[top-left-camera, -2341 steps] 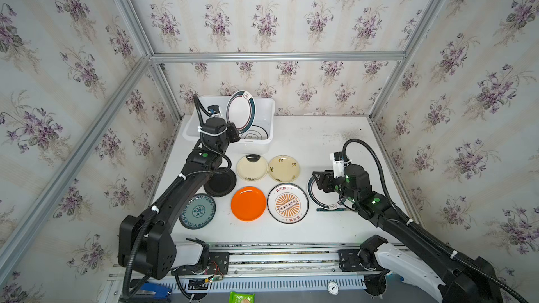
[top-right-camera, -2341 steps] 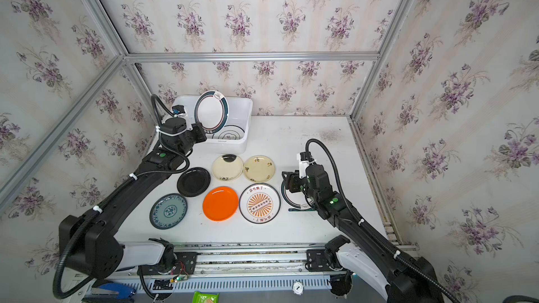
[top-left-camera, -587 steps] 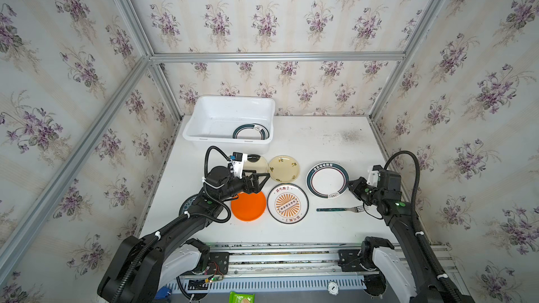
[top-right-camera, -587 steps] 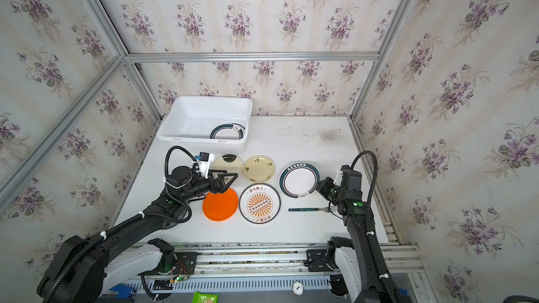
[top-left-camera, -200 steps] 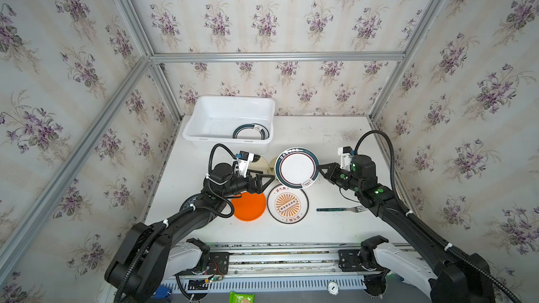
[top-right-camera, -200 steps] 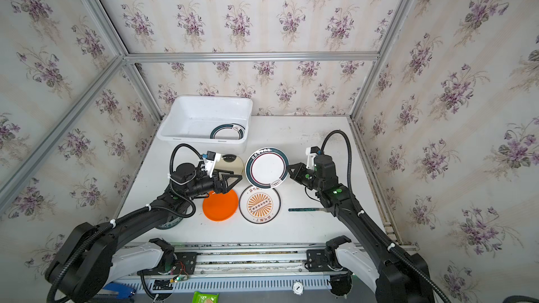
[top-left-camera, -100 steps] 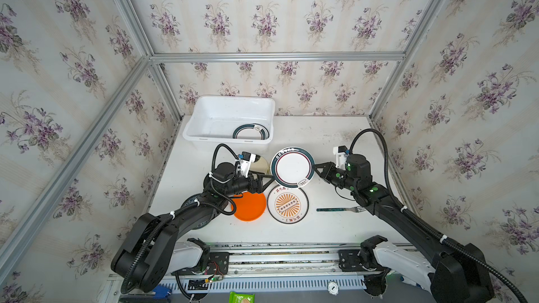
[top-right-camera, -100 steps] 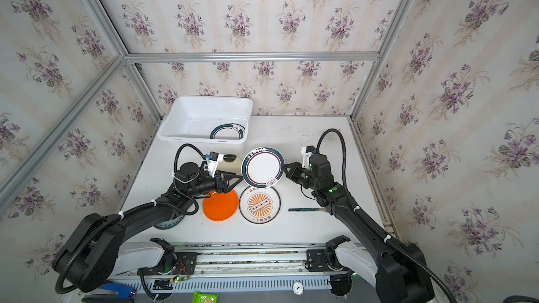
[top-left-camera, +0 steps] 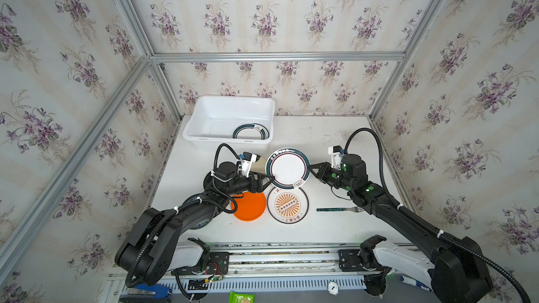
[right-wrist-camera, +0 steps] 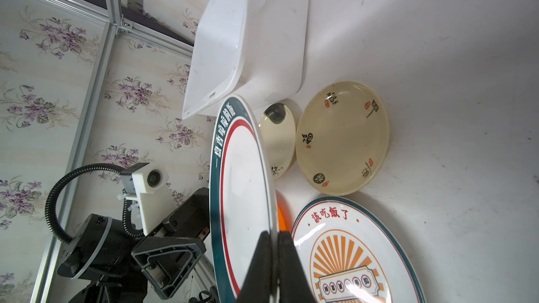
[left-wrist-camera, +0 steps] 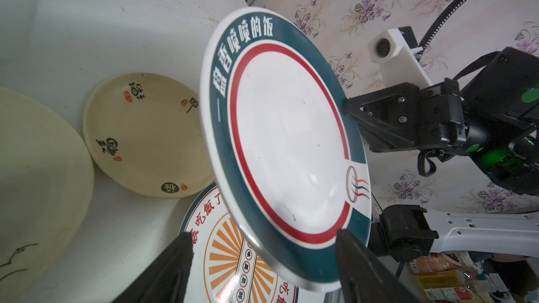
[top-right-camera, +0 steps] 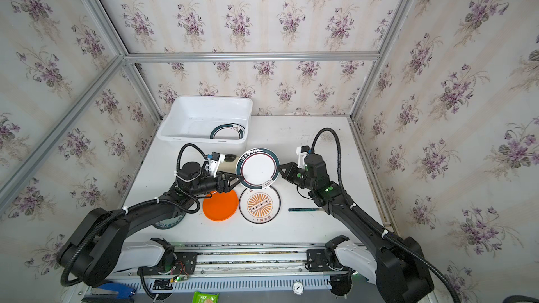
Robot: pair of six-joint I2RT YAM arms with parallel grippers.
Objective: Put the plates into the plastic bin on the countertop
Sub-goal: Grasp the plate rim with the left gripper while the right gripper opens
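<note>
Handover step: the right gripper [top-left-camera: 312,170] pinches one rim of the teal-ringed plate [top-left-camera: 287,169], tilted in the air above the sunburst plate [top-left-camera: 288,205] on the table [top-left-camera: 320,141], while the left gripper [top-left-camera: 267,181] straddles the opposite rim, jaws apart; next it must clamp before carrying to the plastic bin [top-left-camera: 230,102].

The left arm [top-right-camera: 140,212] is covering most of a teal-patterned plate [top-right-camera: 170,224]. In both top views, the ringed plate [top-right-camera: 258,169] is hiding one cream plate [right-wrist-camera: 342,138] and seemingly just the edge of a second cream plate [top-right-camera: 229,166].

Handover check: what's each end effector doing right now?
Left end effector: open, jaws straddling the rim of the teal-ringed plate.
Right end effector: closed, holding that plate.
</note>
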